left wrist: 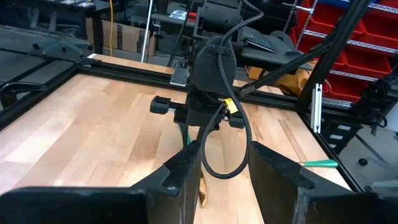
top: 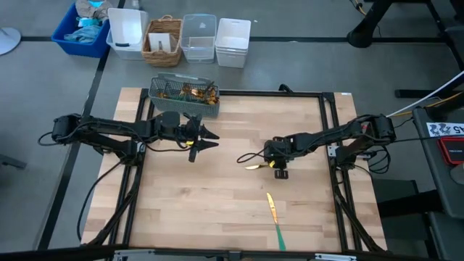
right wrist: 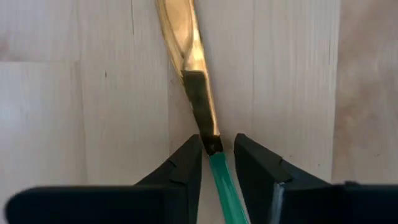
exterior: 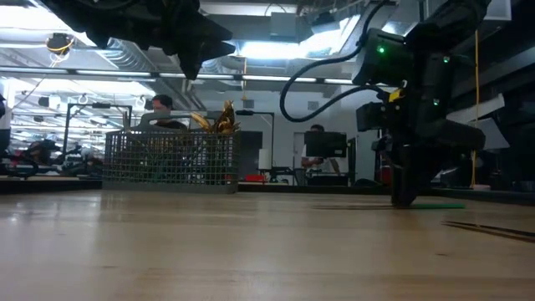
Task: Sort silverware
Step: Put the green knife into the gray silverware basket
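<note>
High view
- right gripper (top: 280, 171): right of frame centre, low over the worktop (top: 217, 217), pointing straight down.
- piece under it (top: 251, 166): a gold head shows just left of the gripper, its handle running in under the fingers, so its long axis lies roughly across the frame.
- second piece (top: 274, 217): lower centre-right, gold blade above and teal handle below, long axis nearly up-down; well apart from both grippers, nearer the right one.
- wire basket (top: 183, 96): upper centre at the worktop's far edge, gold heads standing in it.
- left gripper (top: 209, 139): left of centre, just below the basket, fingers apart and empty.
- nearer arm: the right, by far, for both loose pieces.

Low view
- right gripper (exterior: 404, 197): right of frame, tips down on the worktop; fingers cannot be told here.
- basket (exterior: 170, 157): left of centre, gold ends above its rim.

Left wrist view
- left gripper's fingers (left wrist: 184, 168): spread, nothing between them.
- right arm: centre, facing this camera.
- teal handle (left wrist: 320, 164): lies at right on the worktop.

Right wrist view
- right gripper (right wrist: 217, 155): fingers part-way in, one each side of the piece (right wrist: 196, 93) where gold meets teal; whether they already pinch it I cannot tell.
- long axis: runs straight away between the fingers, the gold end far and the teal handle toward the wrist.

Writing
- readable text: a sign at the high view's right edge, seemingly "A5".
</note>
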`<state>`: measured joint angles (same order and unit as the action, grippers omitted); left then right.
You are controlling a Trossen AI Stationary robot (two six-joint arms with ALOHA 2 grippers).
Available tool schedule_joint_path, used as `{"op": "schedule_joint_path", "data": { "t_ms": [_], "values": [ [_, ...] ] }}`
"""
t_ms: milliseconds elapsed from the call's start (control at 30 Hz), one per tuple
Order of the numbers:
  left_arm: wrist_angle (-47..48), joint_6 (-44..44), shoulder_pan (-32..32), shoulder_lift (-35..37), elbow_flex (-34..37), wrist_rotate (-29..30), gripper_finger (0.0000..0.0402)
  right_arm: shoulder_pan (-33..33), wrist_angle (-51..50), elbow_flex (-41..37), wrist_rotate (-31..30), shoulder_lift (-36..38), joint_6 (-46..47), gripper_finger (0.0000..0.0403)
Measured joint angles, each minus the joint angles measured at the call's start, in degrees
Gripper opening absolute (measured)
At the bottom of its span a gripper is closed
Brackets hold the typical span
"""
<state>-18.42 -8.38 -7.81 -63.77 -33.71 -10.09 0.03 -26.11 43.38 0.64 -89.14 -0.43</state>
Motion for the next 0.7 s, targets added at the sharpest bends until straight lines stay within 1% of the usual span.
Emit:
{"op": "schedule_joint_path", "data": {
  "t_ms": [200, 367, 567, 700],
  "values": [
    [0.03, 0.02, -0.02, 0.00, 0.00, 0.09, 0.0125, 0.00, 1.48, 0.01, 0.00, -1.11, 0.10, 0.0069],
    [0.46, 0.05, -0.02, 0.00, 0.00, 0.09, 0.0125, 0.00, 2.08, 0.17, 0.00, -3.30, 0.15, 0.0071],
    [2.10, 1.22, -0.02, -0.02, 0.00, 0.11, 0.0125, -0.02, 2.07, 0.22, 0.00, -3.61, 0.15, 0.0078],
    [2.95, 1.20, -0.02, -0.02, 0.00, 0.11, 0.0125, -0.02, 2.17, 0.16, 0.51, -3.65, 0.17, 0.0063]
  ]
}}
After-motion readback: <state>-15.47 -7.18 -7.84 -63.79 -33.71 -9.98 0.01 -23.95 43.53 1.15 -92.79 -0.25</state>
